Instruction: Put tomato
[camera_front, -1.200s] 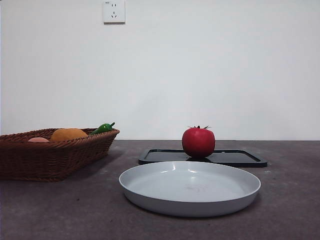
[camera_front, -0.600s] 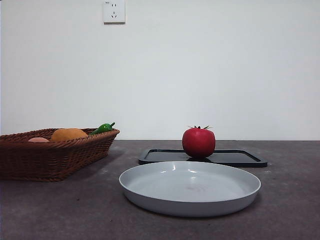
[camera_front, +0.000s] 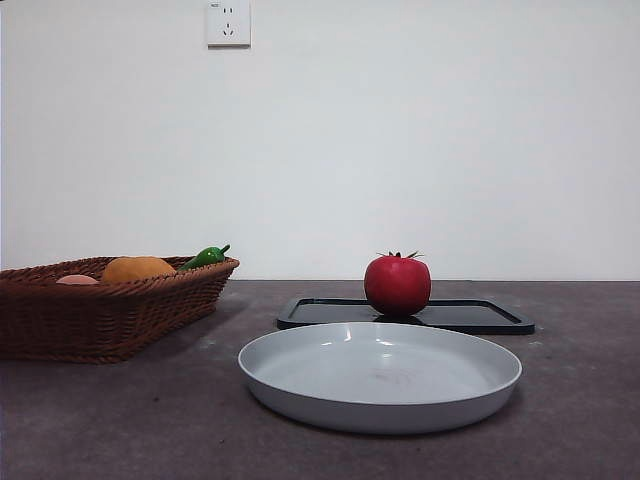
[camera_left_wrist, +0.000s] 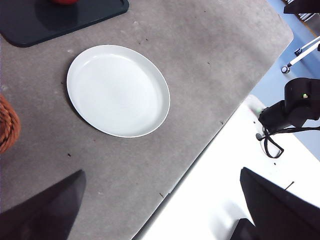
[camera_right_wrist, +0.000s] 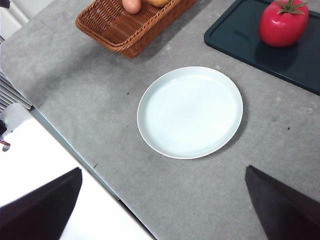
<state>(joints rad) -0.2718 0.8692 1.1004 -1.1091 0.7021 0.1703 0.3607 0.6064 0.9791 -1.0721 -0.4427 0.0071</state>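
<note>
Tomato upright on black tray, behind white plate

I see open air above the tomato on the black tray — nothing over it. The white plate lies low in front; the wicker basket stands well aside — open table between.

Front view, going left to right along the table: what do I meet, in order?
Wicker basket holding a pinkish egg-like item, an orange fruit and a green pepper → white plate → tomato on the black tray.
</note>
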